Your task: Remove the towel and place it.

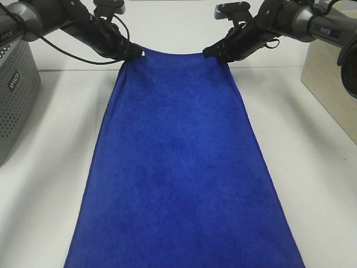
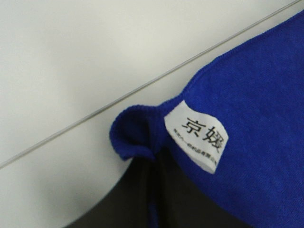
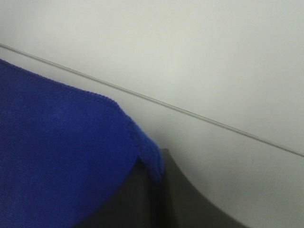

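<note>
Towel (image 1: 178, 167) is lying spread along the white bench (image 1: 312, 167), reaching from the far seam of the bench down to the near edge of the exterior high view, where it is running out of sight. The left pincer (image 1: 133, 53) is gripping the far left corner of the cloth, and the right pincer (image 1: 215, 53) is gripping the far right corner, so the far short edge is stretching between them. In the left wrist view the corner (image 2: 135, 135) is curling over the dark fingers (image 2: 142, 199), and a small white tag (image 2: 197, 137) with printed characters is sitting just beside it. In the right wrist view the other corner (image 3: 142, 147) is folding over the dark fingers (image 3: 190, 204). A grey perforated box (image 1: 14, 95) is standing at the left of the bench, apart from the cloth, and a pale wooden box (image 1: 332, 89) is standing at the right.
</note>
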{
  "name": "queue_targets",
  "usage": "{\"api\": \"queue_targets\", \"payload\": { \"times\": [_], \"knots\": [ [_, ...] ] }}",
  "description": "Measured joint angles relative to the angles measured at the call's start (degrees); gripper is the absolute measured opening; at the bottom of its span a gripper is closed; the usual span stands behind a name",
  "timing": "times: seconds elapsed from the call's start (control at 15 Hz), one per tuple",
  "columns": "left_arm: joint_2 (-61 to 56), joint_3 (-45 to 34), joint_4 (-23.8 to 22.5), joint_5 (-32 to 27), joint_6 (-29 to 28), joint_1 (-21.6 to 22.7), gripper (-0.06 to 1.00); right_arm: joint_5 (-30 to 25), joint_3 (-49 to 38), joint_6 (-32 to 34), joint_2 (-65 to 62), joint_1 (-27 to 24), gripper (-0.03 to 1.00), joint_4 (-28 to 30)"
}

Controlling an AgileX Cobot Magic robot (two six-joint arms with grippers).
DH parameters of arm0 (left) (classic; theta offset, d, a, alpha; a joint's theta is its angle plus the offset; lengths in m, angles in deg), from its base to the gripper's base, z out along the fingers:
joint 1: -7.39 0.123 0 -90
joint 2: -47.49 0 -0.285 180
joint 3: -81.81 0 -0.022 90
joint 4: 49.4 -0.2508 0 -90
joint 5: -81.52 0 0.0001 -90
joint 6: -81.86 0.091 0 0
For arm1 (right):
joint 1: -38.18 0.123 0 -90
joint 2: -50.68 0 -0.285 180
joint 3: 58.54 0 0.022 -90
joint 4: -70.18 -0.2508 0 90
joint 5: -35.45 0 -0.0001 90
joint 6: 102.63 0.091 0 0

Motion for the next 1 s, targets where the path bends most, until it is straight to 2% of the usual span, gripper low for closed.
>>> {"api": "queue_targets", "payload": {
  "times": [0.6,1.0],
  "knots": [
    [0.29,0.00,0.00,7.10,4.07,0.00,0.01,6.47,0.00,-0.11,0.00,0.00,0.02,0.00],
    [0.40,0.00,-0.11,7.22,4.53,0.00,0.01,7.10,0.00,-0.17,0.00,0.00,0.02,0.00]
  ]
}}
